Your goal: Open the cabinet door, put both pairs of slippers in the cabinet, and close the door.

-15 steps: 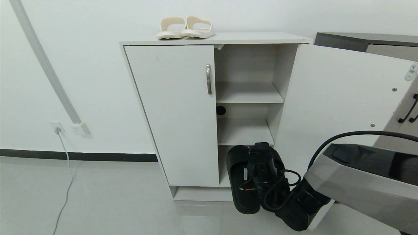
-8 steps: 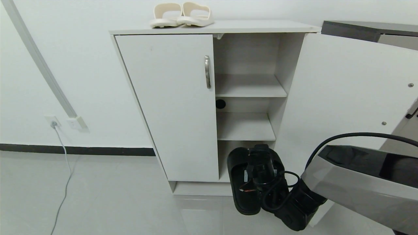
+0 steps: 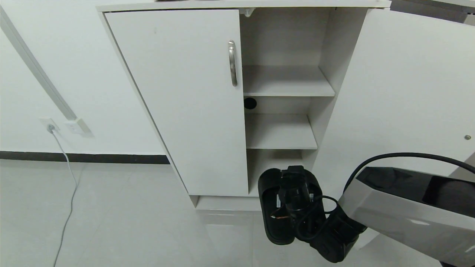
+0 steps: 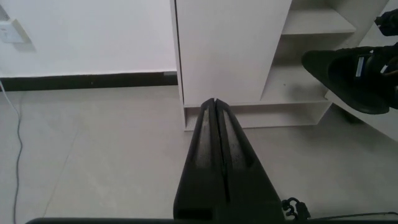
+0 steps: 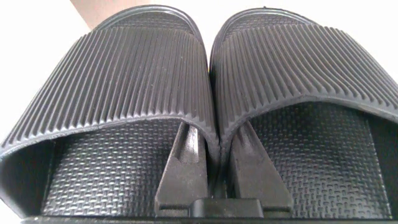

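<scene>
A pair of black slippers (image 3: pixel 275 207) hangs side by side, toes toward the white cabinet's bottom compartment (image 3: pixel 272 167), just in front of it and above the floor. My right gripper (image 3: pixel 297 193) is shut on them. In the right wrist view its fingers (image 5: pixel 183 168) pinch the two inner edges of the ribbed straps (image 5: pixel 124 74) together. The cabinet's right door (image 3: pixel 400 92) stands wide open. Its left door (image 3: pixel 185 100), with a metal handle (image 3: pixel 232 63), is closed. My left gripper (image 4: pixel 214 109) is shut and hovers low over the floor before the left door, with the black slippers (image 4: pixel 348 71) off to its side.
Two bare shelves (image 3: pixel 285 81) sit above the bottom compartment, with a round hole (image 3: pixel 250 103) in the back panel. A wall socket (image 3: pixel 50 128) and its cable (image 3: pixel 66 193) are at the left. Open floor (image 3: pixel 130 222) lies in front of the closed door.
The head camera has moved closer and tilted down, so the cabinet has shifted up and its top is now at the picture's upper edge. The black slippers stay in my right gripper before the bottom compartment.
</scene>
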### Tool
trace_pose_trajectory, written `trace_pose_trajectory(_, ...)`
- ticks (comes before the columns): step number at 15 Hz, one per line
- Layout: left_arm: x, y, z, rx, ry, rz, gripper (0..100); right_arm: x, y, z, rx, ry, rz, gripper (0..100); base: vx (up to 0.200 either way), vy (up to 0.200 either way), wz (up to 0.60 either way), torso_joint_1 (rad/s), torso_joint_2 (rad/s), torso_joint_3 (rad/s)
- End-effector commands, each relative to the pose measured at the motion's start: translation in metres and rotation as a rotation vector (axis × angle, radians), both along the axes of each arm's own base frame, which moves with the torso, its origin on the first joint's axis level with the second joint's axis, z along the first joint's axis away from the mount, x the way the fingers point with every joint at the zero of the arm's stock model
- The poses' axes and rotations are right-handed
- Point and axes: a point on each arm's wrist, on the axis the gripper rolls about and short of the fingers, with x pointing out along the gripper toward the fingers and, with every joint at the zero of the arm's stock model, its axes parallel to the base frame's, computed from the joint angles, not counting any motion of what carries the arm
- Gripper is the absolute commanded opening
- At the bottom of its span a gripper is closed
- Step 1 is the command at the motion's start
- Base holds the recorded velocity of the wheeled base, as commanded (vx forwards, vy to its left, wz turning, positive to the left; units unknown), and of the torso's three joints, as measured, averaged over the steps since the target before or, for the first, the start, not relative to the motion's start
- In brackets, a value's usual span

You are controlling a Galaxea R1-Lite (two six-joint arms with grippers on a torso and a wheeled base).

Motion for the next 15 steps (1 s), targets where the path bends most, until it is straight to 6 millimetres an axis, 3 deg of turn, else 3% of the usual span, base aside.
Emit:
trace_pose_trajectory(1,0.0,0.0,0.0,0.0,0.001,0.0,0,0.001,0.001,-0.001,0.003,-0.026,-0.001,0,0.0,0.0,0.0,0.007,0.0,-0.066)
trace_pose_trajectory(6,0.0,0.0,0.0,0.0,0.001,0.0,0,0.007,-0.003,0.006,-0.013,-0.222,-0.005,0,0.0,0.0,0.0,0.0,0.0,0.0)
trace_pose_trajectory(15,0.0,0.0,0.0,-0.002,0.001,0.002,0,0.007,-0.003,0.014,-0.001,-0.242,-0.006,0,0.0,0.0,0.0,0.0,0.0,0.0)
